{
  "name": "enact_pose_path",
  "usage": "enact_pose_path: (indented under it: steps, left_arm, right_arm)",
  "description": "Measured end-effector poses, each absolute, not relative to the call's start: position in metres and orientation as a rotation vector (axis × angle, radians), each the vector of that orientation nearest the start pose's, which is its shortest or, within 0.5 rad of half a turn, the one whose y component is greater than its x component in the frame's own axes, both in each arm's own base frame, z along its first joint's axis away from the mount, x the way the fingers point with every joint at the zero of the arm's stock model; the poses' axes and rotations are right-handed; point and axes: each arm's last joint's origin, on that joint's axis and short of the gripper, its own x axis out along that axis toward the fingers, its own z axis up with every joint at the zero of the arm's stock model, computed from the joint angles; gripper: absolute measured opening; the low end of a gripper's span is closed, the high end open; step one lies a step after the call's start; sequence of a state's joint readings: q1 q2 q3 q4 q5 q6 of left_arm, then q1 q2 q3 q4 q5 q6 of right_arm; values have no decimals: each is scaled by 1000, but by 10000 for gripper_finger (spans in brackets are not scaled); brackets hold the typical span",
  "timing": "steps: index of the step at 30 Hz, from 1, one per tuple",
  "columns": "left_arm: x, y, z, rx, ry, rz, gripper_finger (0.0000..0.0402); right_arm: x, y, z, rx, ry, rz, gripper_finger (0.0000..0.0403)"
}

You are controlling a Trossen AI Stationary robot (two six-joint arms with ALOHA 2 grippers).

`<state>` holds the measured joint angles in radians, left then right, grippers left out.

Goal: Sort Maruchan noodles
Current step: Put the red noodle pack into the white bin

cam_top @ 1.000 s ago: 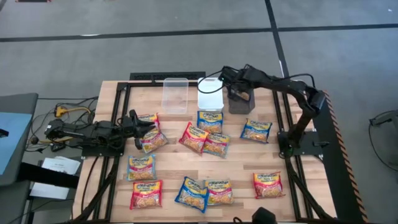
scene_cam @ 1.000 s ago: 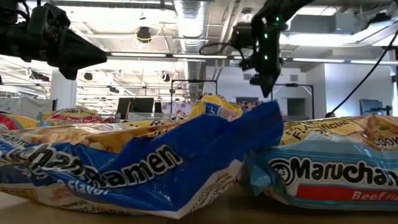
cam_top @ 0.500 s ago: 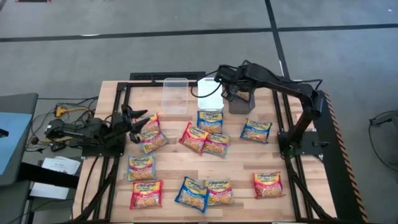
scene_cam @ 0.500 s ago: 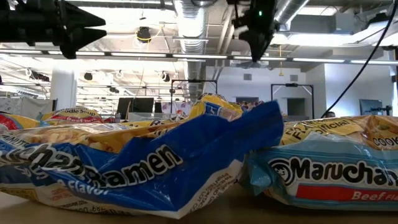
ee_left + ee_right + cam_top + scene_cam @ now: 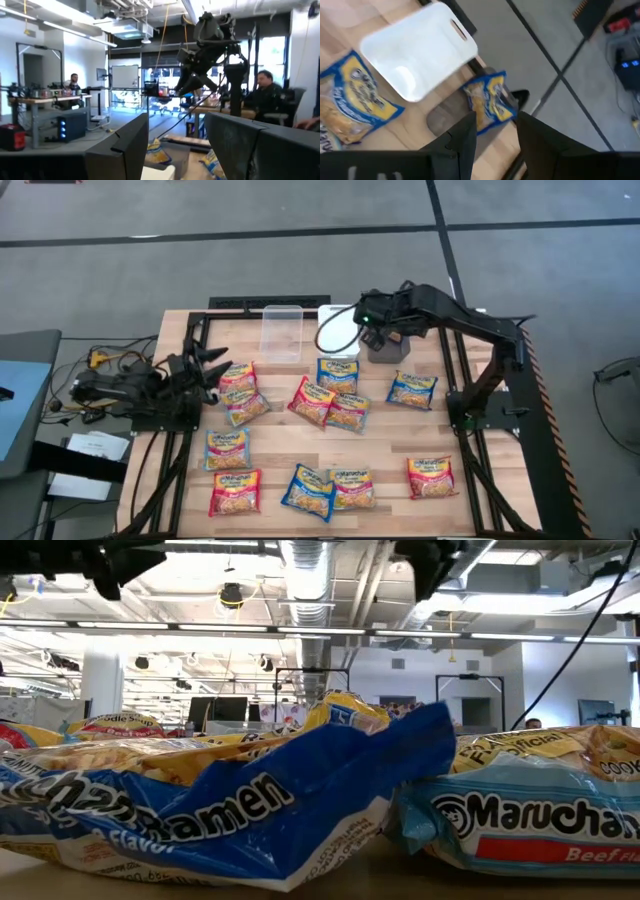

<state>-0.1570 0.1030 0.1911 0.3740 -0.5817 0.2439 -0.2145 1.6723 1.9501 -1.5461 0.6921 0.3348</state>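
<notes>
— Wooden tabletop (image 5: pixel 280 435) holds flat plastic ramen packets (image 5: pixel 330 405), blue, red and yellow. Left gripper (image 5: pixel 212 367), jaws apart, empty beside them.

— Right gripper (image 5: pixel 372 330), apart, over dark bin (image 5: pixel 390 348) holding a blue packet (image 5: pixel 487 100). Next pickup, probably.

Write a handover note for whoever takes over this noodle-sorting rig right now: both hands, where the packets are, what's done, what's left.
Left hand: open, empty, at the table's left side, next to the nearest packets.
Right hand: open, empty, above the dark bin.
Done: one blue packet lies in the dark bin. The white bin and the clear bin look empty.
Left: about eleven loose packets, blue, red and orange mixed, are spread over the table and not yet sorted.
</notes>
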Motion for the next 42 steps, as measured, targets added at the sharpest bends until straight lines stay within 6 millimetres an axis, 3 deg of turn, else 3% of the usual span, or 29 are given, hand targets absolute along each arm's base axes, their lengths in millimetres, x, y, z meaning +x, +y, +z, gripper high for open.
enact_pose_path:
  steps: [7, 17, 26, 35, 42]
  left_arm:
    - [90, 2, 271, 124, -276, 460, 182]
    - [124, 2, 286, 64, -60, 469, 182]
    - [156, 24, 289, -71, 165, 399, 182]
    - [186, 51, 297, -81, 279, 250, 182]
    - [207, 69, 303, -48, 317, 116, 182]
  right_arm:
    - [259, -59, 391, 16, 1096, -1046, 163]
    - [227, -28, 342, 161, 1055, -1090, 163]
    - [233, 7, 316, 265, 916, -884, 163]
    - [239, 43, 308, 282, 866, -690, 163]
    - [241, 62, 309, 191, 872, -539, 163]
